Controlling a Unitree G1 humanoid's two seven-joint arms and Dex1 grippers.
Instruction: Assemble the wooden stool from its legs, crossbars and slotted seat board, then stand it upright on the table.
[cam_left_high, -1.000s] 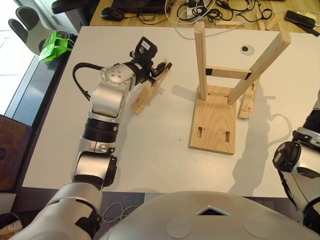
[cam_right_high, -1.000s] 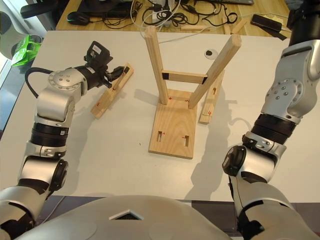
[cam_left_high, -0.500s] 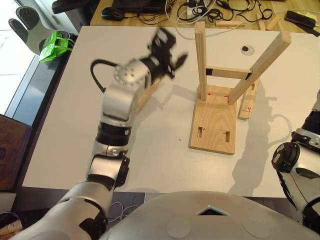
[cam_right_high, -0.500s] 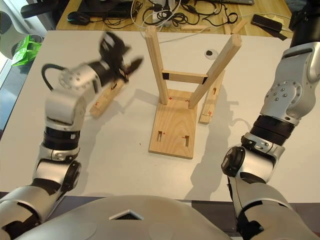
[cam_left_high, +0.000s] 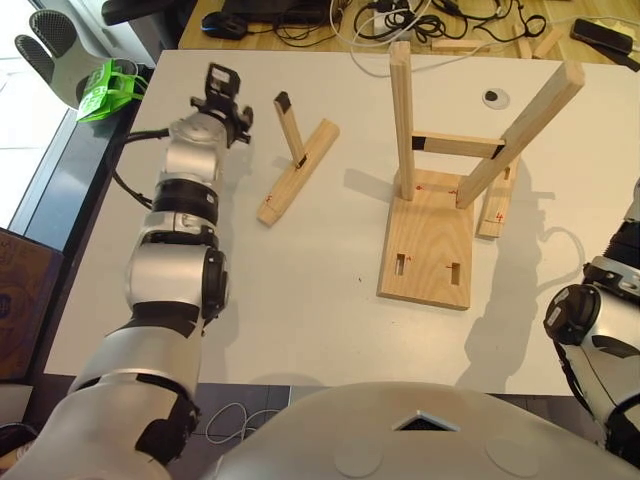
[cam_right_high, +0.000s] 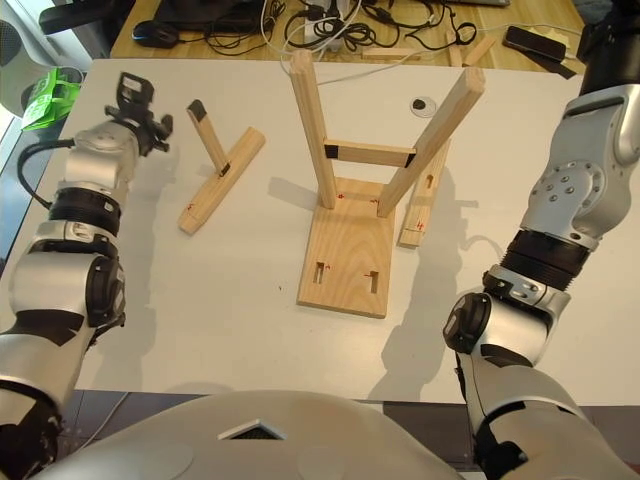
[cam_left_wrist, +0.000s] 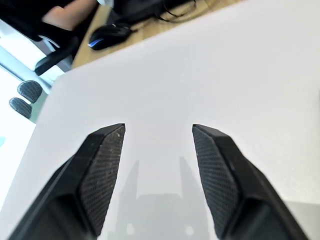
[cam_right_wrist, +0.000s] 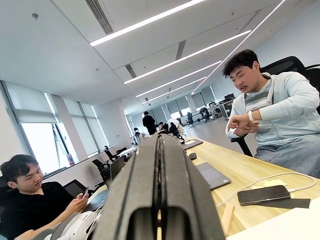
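The slotted seat board lies flat on the white table. Two legs stand up out of its far end, joined by a crossbar. Another leg lies on the table beside the board's right edge. Left of the board lies a fourth leg with a short crossbar sticking up from it. My left gripper is open and holds nothing, near the table's far left corner, apart from that leg. My right gripper is shut, raised high and pointing into the room.
A green object sits off the table's left edge. A round grommet is set in the table behind the stool. The wooden desk behind holds cables and loose wood pieces.
My left gripper has let go of the leg with its crossbar and swung left toward the far corner. That piece now rests on the table. The right arm has not moved.
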